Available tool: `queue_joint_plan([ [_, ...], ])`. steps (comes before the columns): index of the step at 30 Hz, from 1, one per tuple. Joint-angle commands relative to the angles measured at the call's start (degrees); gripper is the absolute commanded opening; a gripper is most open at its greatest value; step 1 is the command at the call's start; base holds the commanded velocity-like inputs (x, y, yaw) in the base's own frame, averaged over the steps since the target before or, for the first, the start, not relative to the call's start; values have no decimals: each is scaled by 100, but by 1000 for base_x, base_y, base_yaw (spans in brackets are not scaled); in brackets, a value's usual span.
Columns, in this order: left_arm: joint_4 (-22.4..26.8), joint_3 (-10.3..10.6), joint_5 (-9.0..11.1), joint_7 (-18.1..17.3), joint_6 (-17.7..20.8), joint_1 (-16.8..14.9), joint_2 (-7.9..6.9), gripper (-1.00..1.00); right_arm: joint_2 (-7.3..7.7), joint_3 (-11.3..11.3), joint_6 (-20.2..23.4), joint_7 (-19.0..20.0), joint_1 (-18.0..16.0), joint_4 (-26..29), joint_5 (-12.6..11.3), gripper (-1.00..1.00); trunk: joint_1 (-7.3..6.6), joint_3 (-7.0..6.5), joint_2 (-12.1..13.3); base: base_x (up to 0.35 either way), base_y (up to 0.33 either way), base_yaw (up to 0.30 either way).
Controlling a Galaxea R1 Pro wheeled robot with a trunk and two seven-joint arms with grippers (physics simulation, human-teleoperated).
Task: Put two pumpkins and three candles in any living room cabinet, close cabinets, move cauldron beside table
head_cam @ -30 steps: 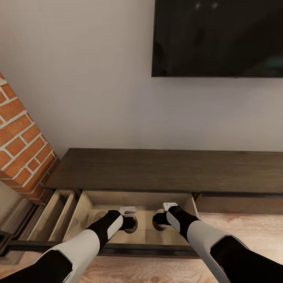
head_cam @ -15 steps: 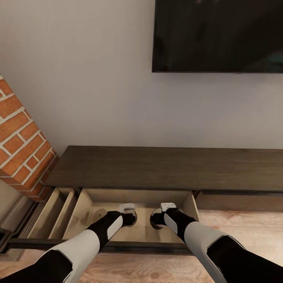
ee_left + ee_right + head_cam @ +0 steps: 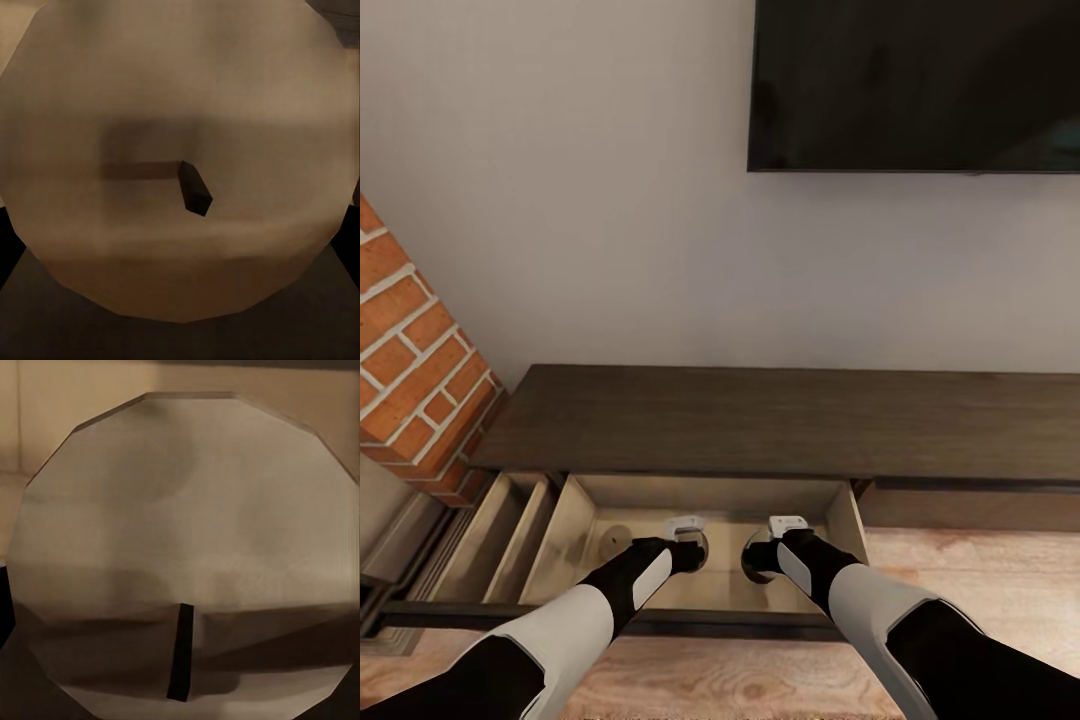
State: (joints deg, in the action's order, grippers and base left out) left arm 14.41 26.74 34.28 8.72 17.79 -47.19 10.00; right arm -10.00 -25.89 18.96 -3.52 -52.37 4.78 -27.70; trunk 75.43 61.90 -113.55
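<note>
We reach both arms into the open cabinet (image 3: 660,425) drawer; left gripper (image 3: 688,549) and right gripper (image 3: 762,556) each clasp a candle (image 3: 180,157).

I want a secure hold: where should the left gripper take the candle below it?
Probably by its curved side wall, coming straight down: the candle sits upright over the open drawer of the cabinet, flat top and wick facing the left wrist camera, so opposite sides suit a pinch.
</note>
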Motion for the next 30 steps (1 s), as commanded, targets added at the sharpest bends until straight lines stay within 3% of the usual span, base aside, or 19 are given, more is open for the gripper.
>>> queue_joint_plan([
  [1, 9, 25, 37, 34, 23, -3, 0, -100, 0, -44, 27, -35, -2, 13, -52, -100, -1, 13, -2, 0, 0, 0],
  [23, 9, 33, 35, -57, 171, -2, 0, -100, 0, -46, 28, -49, -2, 14, -43, -100, -1, 33, -2, 52, -2, 0],
  [30, 9, 33, 34, -71, 431, -4, 0, -100, 0, -48, 29, -52, -2, 14, -34, -100, 43, 69, -82, 0, 0, 0],
])
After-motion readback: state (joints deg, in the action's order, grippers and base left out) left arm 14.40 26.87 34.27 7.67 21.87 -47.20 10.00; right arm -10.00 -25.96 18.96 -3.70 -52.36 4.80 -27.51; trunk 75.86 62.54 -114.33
